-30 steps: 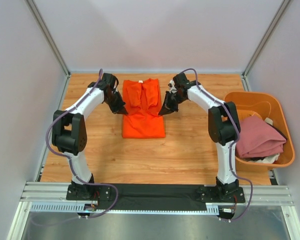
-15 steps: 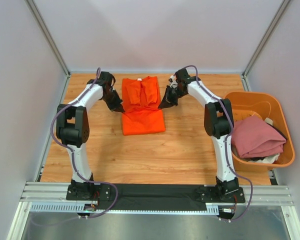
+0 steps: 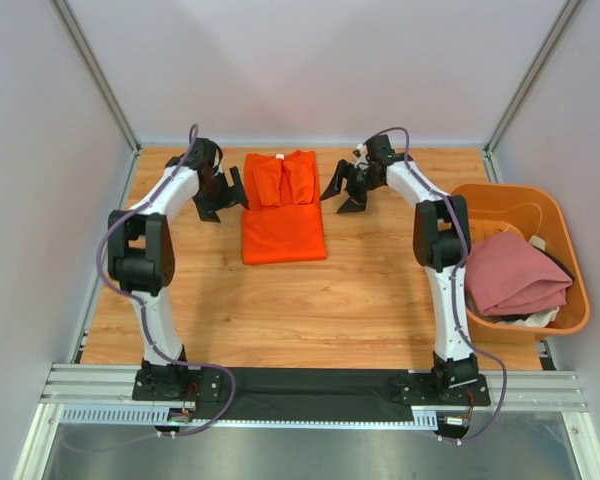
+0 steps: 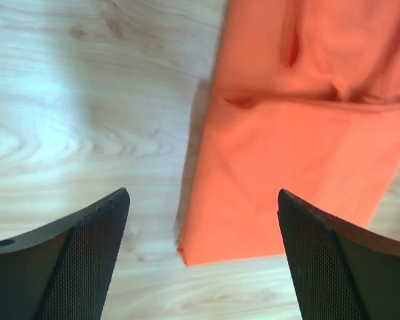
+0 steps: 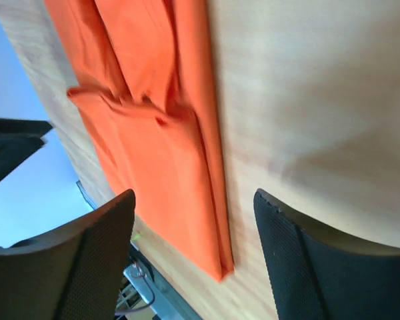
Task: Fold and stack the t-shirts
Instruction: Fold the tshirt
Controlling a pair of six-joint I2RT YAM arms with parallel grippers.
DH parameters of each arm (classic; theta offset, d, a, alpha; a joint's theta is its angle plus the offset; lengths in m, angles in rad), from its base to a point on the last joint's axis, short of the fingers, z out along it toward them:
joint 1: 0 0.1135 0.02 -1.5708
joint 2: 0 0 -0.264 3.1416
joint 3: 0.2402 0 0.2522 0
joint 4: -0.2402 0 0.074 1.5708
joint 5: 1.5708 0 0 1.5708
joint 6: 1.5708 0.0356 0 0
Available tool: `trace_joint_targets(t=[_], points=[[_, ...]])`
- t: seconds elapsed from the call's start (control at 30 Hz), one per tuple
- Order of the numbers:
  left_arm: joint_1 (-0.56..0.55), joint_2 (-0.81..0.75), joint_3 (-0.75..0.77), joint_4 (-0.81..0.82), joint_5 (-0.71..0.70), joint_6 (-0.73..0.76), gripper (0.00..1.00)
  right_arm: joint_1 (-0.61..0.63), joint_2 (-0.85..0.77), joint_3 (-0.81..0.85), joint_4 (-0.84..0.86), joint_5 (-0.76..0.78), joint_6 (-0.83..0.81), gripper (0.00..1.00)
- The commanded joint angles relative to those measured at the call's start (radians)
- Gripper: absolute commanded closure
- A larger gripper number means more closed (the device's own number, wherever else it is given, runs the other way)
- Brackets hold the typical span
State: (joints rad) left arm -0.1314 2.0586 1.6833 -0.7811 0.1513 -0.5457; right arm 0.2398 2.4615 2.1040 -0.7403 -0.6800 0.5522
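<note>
A bright orange t-shirt (image 3: 283, 208) lies folded flat on the wooden table, its sleeves tucked in at the far end. My left gripper (image 3: 223, 194) hovers open just off its left edge; the left wrist view shows the t-shirt's near left corner (image 4: 253, 200) between the wide-apart fingers (image 4: 87, 253) of the left gripper (image 4: 203, 200), untouched. My right gripper (image 3: 343, 194) is open beside the right edge. Its wrist view shows the folded t-shirt edge (image 5: 187, 173) below the gap of the right gripper (image 5: 195, 197). A dusty pink t-shirt (image 3: 518, 272) lies bunched in the tub.
A rigid orange plastic tub (image 3: 502, 192) stands at the right table edge with other cloth under the pink one. Grey walls close the table on three sides. Bare wood (image 3: 300, 310) stretches between the orange t-shirt and the arm bases.
Both grippers were shut at the orange t-shirt's side edges. They have opened, let go and pulled outward and toward the far end. The t-shirt has shifted slightly toward the far side.
</note>
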Motion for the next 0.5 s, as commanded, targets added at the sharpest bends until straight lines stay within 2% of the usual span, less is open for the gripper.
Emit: trace_joint_targets(t=[0.0, 0.07, 0.13, 0.2, 0.27, 0.33, 0.47], points=[[0.007, -0.288, -0.187, 0.123, 0.054, 0.101, 0.01, 0.012, -0.228, -0.202, 0.021, 0.027, -0.083, 0.24], [0.006, -0.321, -0.264, 0.167, 0.19, 0.077, 0.03, 0.026, -0.305, -0.28, 0.024, 0.016, -0.124, 0.24], [-0.005, -0.337, -0.368, 0.209, 0.255, 0.063, 0.09, 0.052, -0.335, -0.369, 0.03, 0.008, -0.133, 0.24], [-0.019, -0.36, -0.477, 0.313, 0.267, 0.035, 0.12, 0.076, -0.367, -0.442, 0.051, 0.019, -0.144, 0.25], [-0.02, -0.359, -0.523, 0.339, 0.284, 0.012, 0.15, 0.082, -0.372, -0.478, 0.051, 0.039, -0.152, 0.26], [-0.028, -0.335, -0.536, 0.335, 0.277, 0.024, 0.18, 0.085, -0.371, -0.524, 0.061, 0.045, -0.15, 0.27], [-0.031, -0.278, -0.528, 0.303, 0.275, 0.043, 0.18, 0.088, -0.358, -0.567, 0.078, 0.039, -0.153, 0.3]])
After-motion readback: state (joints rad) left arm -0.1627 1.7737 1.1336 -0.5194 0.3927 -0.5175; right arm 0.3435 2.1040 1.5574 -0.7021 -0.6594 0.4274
